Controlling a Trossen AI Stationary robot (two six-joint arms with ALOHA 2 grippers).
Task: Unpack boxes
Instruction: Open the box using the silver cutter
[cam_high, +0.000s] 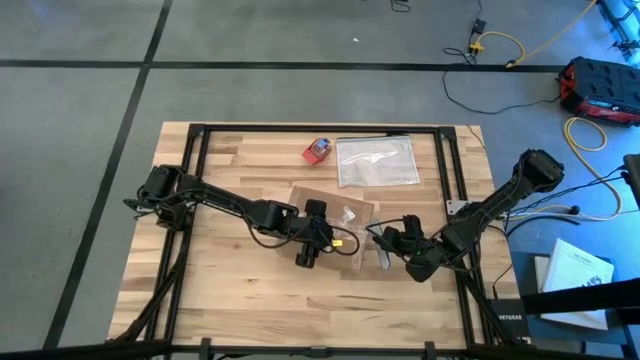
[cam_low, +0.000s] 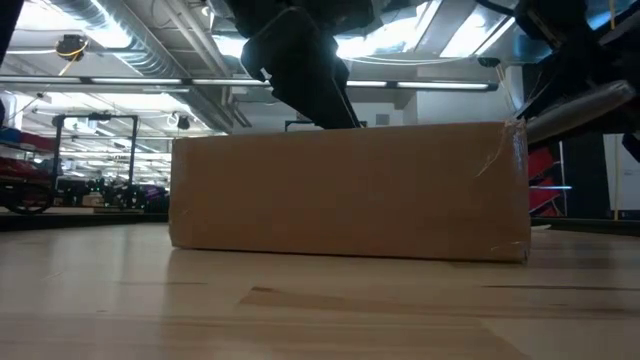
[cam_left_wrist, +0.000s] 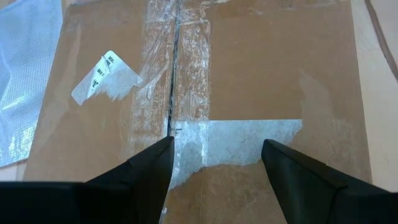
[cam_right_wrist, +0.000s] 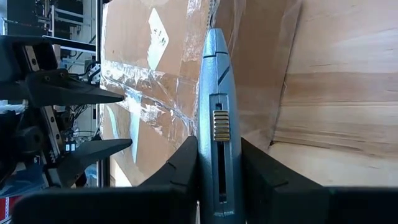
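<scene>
Left gripper (cam_left_wrist: 214, 165), fingers spread and empty, is poised over the box (cam_high: 330, 215) at mid-table, nearer its taped seam (cam_left_wrist: 173, 68), which runs straight ahead. Right gripper (cam_right_wrist: 219, 171), beside the box's edge, is clamped on a utility knife (cam_right_wrist: 216, 118) aimed along it.
</scene>
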